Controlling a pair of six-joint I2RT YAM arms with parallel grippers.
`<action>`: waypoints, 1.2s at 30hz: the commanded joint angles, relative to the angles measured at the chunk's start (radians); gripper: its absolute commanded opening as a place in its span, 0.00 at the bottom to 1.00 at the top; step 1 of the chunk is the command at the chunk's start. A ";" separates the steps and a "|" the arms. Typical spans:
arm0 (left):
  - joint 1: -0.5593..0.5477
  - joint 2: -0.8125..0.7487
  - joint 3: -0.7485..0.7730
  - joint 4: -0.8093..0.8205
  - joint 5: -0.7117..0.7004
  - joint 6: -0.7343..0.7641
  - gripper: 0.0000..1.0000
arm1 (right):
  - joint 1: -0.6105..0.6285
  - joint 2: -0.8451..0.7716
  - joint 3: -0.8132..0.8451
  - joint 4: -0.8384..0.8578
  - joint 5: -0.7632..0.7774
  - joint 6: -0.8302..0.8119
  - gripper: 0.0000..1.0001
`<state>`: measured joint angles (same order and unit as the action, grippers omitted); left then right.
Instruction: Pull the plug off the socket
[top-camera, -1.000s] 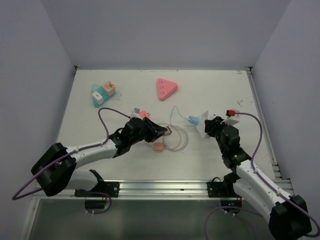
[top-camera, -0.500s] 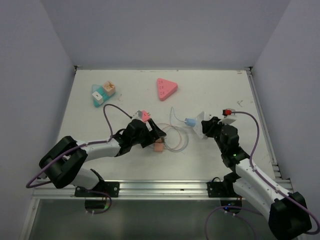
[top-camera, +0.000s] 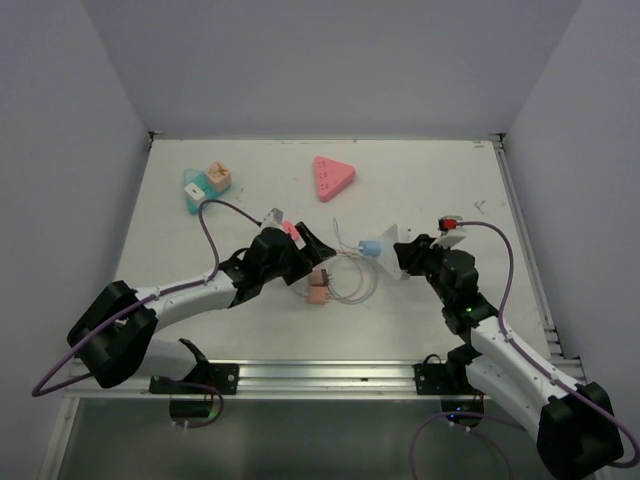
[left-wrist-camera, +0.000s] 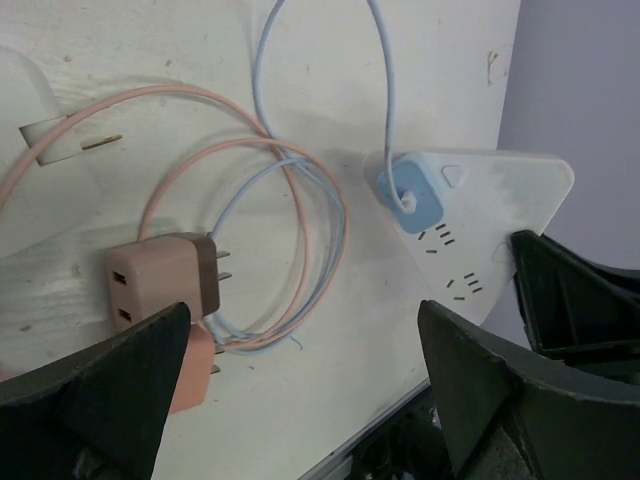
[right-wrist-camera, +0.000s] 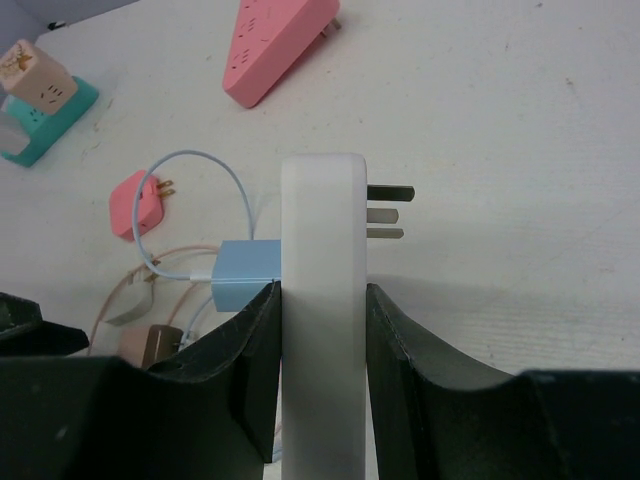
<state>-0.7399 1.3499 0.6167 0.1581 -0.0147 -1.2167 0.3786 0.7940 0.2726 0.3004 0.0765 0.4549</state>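
The socket (right-wrist-camera: 322, 250) is a white triangular block standing on edge, with my right gripper (right-wrist-camera: 322, 300) shut on its two flat faces. A light-blue plug (right-wrist-camera: 245, 270) is seated in its left face, its pale blue cable looping off to the left. From above, the socket (top-camera: 405, 250) and plug (top-camera: 371, 247) sit right of centre, held by the right gripper (top-camera: 412, 256). My left gripper (top-camera: 315, 258) is open and empty, left of the plug. In the left wrist view the plug (left-wrist-camera: 412, 195) and socket (left-wrist-camera: 480, 220) lie beyond the left gripper (left-wrist-camera: 303, 310).
Brown and orange plugs (left-wrist-camera: 160, 285) with coiled pink and blue cables (left-wrist-camera: 300, 200) lie under the left gripper. A pink triangular socket (top-camera: 333, 177) and teal and wooden blocks (top-camera: 205, 185) are at the back. A small pink plug (right-wrist-camera: 135, 205) lies left of the cables.
The left gripper has gone from nearly shut to wide open and drawn back a little from the coiled cables. The right gripper has carried the socket and plug slightly leftward.
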 joint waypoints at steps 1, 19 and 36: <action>-0.004 -0.023 0.052 0.013 -0.011 -0.099 0.98 | 0.002 -0.001 0.042 0.134 -0.073 -0.009 0.00; -0.079 0.273 0.245 0.126 -0.011 -0.339 0.87 | 0.002 0.037 0.043 0.190 -0.182 -0.012 0.00; -0.095 0.272 0.290 0.127 -0.102 0.512 0.93 | 0.002 0.047 0.054 0.195 -0.224 -0.015 0.00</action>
<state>-0.8272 1.6360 0.8776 0.2237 -0.0738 -0.9916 0.3790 0.8440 0.2745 0.3885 -0.1131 0.4442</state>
